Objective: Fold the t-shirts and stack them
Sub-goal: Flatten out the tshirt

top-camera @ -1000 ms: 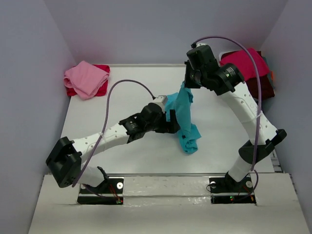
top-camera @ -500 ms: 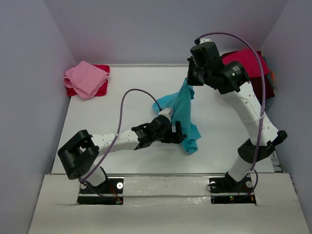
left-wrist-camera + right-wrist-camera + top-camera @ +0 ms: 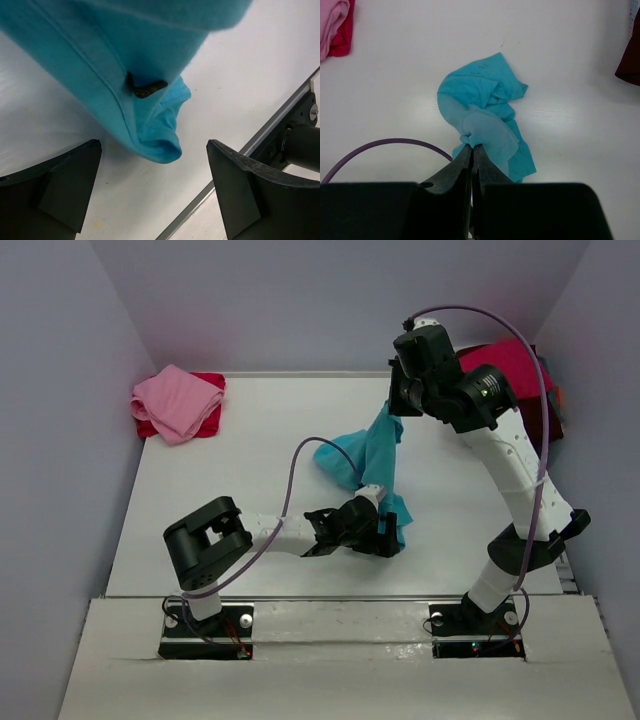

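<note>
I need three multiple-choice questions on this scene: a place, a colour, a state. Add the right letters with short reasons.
1. Where does the pink t-shirt lie?
A. On a red t-shirt at the table's far left corner.
B. Under the left arm.
C. At the near edge.
2. The right end effector pinches a t-shirt of which colour?
A. Crimson.
B. Turquoise.
C. Pink.
3. The left end effector is:
A. Shut on cloth.
B. Open, gripping nothing.
C. Out of view.
Key: 1 A, the top view shows it; 2 B, the turquoise t-shirt hangs from shut fingers; 3 B, its fingers stand wide apart.
</note>
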Motion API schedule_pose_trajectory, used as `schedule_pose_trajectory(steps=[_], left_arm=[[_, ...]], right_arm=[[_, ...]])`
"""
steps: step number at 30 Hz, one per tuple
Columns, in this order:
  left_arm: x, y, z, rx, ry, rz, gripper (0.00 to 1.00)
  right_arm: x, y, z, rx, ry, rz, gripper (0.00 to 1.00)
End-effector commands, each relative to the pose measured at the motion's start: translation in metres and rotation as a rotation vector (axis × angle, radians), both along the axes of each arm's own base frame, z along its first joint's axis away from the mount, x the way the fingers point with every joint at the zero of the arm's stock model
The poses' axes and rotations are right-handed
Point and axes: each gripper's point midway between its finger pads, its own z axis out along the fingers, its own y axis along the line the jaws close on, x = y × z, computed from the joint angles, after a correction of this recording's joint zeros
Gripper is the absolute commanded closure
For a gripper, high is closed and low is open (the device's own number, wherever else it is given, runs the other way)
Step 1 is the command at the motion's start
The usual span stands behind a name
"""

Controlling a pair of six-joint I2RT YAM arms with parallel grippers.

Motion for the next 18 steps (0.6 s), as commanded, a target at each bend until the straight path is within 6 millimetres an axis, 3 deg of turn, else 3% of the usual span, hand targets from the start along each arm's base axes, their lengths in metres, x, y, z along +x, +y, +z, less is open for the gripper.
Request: schedule_pose_trajectory(steps=[1, 8, 18], left_arm=[[-0.001, -0.026, 0.022, -0.088, -0.027, -0.024, 0.01], [-0.008, -0.034, 0.022, -0.087, -0.028, -0.051, 0.05], [-0.012, -0.034, 0.019, -0.058, -0.029, -0.043, 0.29]], right_arm=[[0.000, -0.004, 0.018, 0.004, -0.054, -0.012, 0.93], [0.001, -0.001, 0.012, 0.003, -0.043, -0.009, 0.93], [0.002, -0.003, 0.007, -0.014, -0.036, -0.016, 0.93]])
